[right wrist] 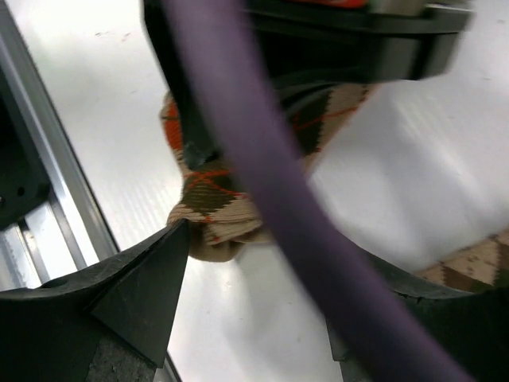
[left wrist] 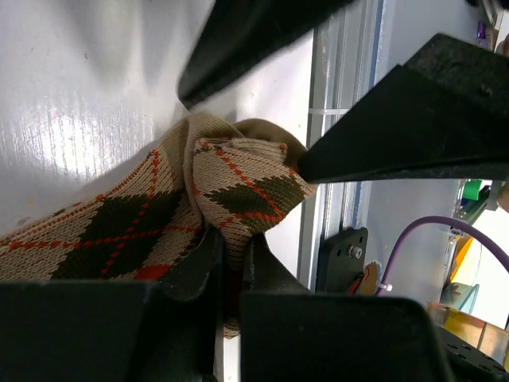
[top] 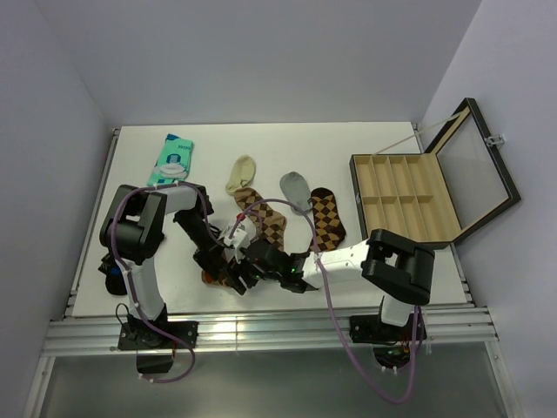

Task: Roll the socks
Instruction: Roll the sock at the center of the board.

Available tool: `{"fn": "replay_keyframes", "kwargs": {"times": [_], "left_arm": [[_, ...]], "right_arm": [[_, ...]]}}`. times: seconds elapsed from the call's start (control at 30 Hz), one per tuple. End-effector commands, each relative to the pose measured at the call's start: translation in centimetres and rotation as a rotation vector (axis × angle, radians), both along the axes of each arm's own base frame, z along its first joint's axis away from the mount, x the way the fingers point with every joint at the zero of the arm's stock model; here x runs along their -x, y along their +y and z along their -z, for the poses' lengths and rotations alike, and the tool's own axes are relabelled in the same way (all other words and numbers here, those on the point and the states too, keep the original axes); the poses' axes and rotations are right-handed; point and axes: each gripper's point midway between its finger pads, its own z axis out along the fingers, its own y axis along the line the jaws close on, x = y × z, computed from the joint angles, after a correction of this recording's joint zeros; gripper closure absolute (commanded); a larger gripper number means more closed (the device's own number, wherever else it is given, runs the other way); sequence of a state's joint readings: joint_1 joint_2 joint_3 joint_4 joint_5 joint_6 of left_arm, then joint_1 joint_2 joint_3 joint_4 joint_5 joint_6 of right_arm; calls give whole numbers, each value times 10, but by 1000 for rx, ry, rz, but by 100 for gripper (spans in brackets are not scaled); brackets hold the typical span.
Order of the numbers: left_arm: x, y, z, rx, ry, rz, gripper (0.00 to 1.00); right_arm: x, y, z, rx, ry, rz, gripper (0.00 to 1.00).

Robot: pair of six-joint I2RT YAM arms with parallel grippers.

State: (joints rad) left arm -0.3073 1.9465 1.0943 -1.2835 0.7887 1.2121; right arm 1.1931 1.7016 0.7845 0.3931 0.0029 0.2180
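Left tool (left wrist: 231, 267) clamps the red-diamond sock (left wrist: 238, 187); compartment case (top: 400, 198) lies open.

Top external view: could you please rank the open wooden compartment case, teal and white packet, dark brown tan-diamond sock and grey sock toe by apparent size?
1. Open wooden compartment case.
2. Teal and white packet and dark brown tan-diamond sock: too alike to rank.
3. Grey sock toe.
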Motion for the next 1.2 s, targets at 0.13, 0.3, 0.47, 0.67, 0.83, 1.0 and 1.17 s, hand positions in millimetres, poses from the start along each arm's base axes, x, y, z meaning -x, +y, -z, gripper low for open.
{"fn": "replay_keyframes", "kwargs": {"times": [0.13, 0.3, 0.47, 0.67, 0.83, 1.0, 1.17], "left_arm": [[2, 3, 7, -1, -31, 51, 100], [3, 3, 7, -4, -31, 53, 100], [3, 4, 7, -10, -34, 51, 100], [2, 3, 7, -6, -41, 48, 100], [4, 4, 7, -7, -36, 49, 100], [5, 3, 7, -3, -30, 50, 100], [4, 3, 5, -1, -30, 51, 100]], "right_arm": [[-6, 30, -39, -125, -80, -33, 28], [-4, 30, -51, -147, -99, -42, 28], [-4, 28, -65, -167, -125, -28, 28], [-2, 32, -70, -165, -142, -33, 28], [3, 46, -58, -145, -125, -79, 28], [-2, 59, -40, -104, -145, -86, 28], [-5, 62, -20, -49, -148, -81, 29]]}}
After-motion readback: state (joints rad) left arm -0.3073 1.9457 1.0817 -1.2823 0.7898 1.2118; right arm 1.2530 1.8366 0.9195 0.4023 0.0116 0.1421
